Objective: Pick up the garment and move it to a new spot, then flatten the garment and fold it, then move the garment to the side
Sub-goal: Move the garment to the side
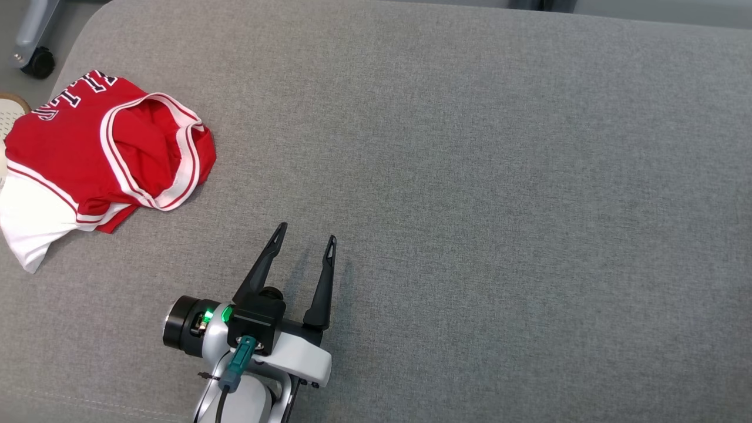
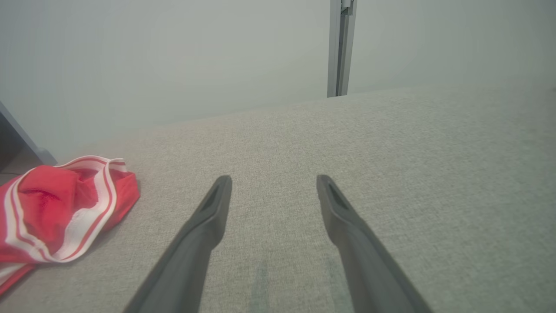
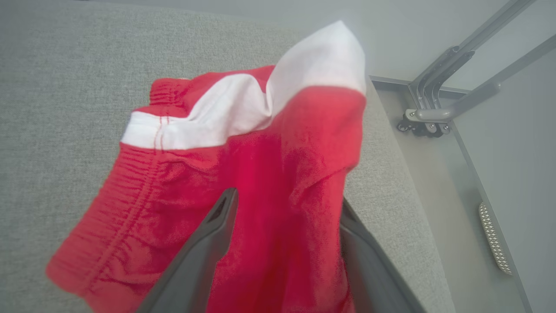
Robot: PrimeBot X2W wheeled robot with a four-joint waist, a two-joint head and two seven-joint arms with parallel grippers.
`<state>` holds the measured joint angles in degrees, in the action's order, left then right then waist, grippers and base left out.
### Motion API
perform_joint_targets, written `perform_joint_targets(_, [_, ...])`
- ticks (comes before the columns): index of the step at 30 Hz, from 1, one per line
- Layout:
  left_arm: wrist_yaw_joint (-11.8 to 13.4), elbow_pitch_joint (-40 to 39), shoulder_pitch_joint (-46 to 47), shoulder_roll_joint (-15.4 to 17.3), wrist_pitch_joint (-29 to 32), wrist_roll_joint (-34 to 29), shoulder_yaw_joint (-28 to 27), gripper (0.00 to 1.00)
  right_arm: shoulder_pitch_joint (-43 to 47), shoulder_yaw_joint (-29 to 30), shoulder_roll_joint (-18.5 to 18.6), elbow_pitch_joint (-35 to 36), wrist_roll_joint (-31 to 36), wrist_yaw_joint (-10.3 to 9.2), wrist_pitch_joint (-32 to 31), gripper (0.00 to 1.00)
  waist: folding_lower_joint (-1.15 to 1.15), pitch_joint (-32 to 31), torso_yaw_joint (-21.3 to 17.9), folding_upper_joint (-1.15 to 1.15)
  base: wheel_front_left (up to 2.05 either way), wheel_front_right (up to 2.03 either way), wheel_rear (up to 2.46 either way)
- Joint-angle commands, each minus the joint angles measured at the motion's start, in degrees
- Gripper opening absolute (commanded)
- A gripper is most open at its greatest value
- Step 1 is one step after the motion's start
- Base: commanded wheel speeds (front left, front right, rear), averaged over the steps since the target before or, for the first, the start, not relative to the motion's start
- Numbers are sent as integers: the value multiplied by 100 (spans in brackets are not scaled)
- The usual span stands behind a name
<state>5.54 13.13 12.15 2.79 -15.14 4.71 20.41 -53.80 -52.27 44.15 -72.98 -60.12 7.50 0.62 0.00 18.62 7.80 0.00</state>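
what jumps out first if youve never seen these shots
The red and white garment grabs the eye first, lying bunched near the left end of the grey cushion in the head view. In the right wrist view another looms close between the spread fingers of the right gripper. The left gripper hangs open over bare cushion, apart from the garment.

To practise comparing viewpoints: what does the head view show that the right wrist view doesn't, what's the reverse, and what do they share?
Head view: the open left claw, clear of the red-and-white garment, and dark lettering on it. Right wrist view: the right claw, fingers spread with red cloth between them, and a gathered elastic band. Shared: the grey cushion.
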Motion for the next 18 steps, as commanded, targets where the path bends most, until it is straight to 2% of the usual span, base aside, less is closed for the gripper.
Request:
perform_joint_targets(1, [-4,9,-20,23,-2,-17,-19,100,-79,-7,17,17,30,0,72,100,0,-14,-4,0,0,0,0])
perform_joint_targets(12, [59,30,-95,23,-2,31,1,100,-594,-232,124,2,443,0,341,100,0,-177,-29,0,0,0,0])
perform_joint_targets(18, [93,32,-175,23,-2,86,-12,100,-827,-171,-51,310,414,0,710,100,0,-399,-66,0,0,0,0])
